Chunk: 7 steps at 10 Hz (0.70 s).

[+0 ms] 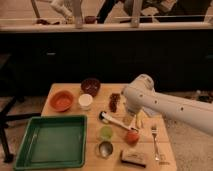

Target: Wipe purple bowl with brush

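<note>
The robot's white arm (pixel 165 104) is reaching in from the right over the wooden table (pixel 146 151). Its gripper (pixel 132 120) is hanging above the middle of the table, over the handle end of the brush (pixel 116 121). The jaws are standing spread apart and are gripping nothing; whether a finger is touching the handle cannot be told.

The brush is lying flat on the table, with its round head pointing left toward the white cup (pixel 85 101) and its white handle running down to the right under the gripper. The purple bowl (pixel 90 86) is sitting upright at the far edge of the table, well apart from the gripper, with the orange bowl (pixel 62 100) to its left and nearer the camera.

A green tray (pixel 50 119) is occupying the near left corner. A small green cup (pixel 105 132) and a metal cup (pixel 105 148) are standing beside it, a fork (pixel 155 142) is lying at the right, and a dark scrubber (pixel 133 158) is resting at the near edge.
</note>
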Each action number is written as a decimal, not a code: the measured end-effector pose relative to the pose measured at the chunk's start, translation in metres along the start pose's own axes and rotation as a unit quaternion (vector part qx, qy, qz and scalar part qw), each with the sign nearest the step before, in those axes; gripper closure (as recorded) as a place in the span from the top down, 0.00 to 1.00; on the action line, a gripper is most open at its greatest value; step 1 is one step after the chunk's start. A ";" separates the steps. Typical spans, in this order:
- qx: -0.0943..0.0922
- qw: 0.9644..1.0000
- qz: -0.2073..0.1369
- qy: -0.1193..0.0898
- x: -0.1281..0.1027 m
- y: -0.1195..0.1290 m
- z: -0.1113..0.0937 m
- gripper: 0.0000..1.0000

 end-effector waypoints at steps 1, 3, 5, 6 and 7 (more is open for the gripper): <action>0.000 1.000 0.001 0.001 0.000 0.000 0.000 0.80; 0.000 1.000 0.002 0.001 0.002 0.000 0.000 0.80; -0.001 1.000 0.018 0.002 0.003 0.000 0.003 0.80; -0.001 0.999 0.042 0.001 0.006 0.001 0.010 0.80; -0.001 0.998 0.062 -0.001 0.009 0.004 0.016 0.80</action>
